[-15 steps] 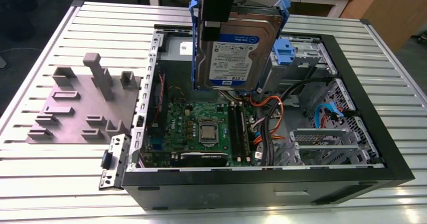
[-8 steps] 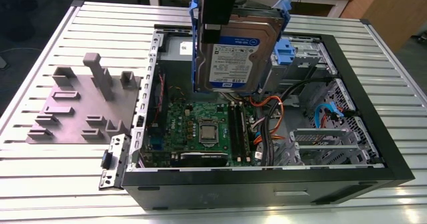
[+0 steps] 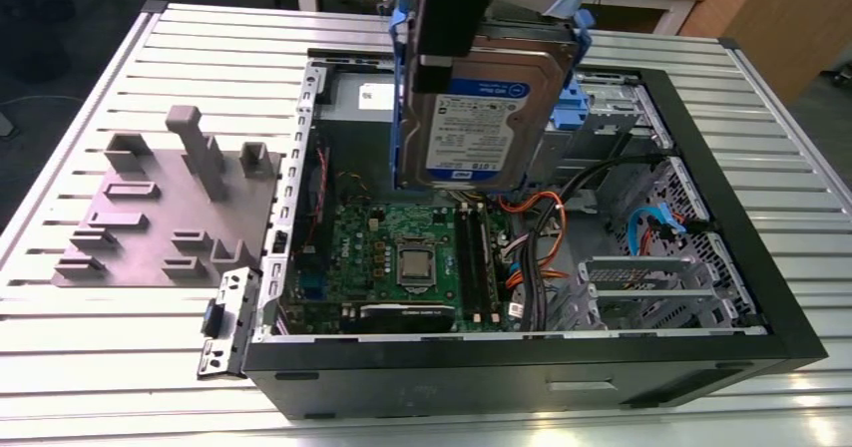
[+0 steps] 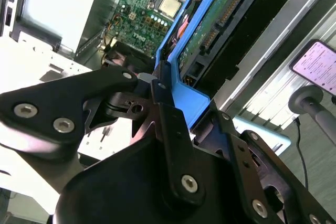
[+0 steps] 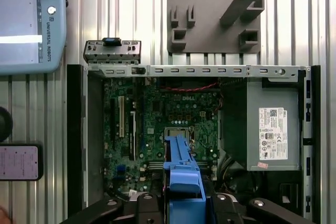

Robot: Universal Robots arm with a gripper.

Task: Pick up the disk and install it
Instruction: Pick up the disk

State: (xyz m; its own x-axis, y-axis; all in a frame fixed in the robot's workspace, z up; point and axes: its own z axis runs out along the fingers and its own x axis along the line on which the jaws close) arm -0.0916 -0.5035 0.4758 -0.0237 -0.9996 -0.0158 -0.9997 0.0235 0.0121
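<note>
Right now the gripper point(image 3: 446, 63) is part open on the disk point(image 3: 486, 118), and its black fingers point(image 4: 173, 129) pinch the blue frame point(image 4: 185, 45) round the disk's edge. The disk hangs upright in the air over the far part of the open computer case point(image 3: 745, 352), with the green board point(image 3: 399, 257) lower down inside. On the exterior view's left, a grey plate with pegs point(image 3: 160, 218) lies on the ribbed metal table point(image 3: 80, 347), just beside the case
</note>
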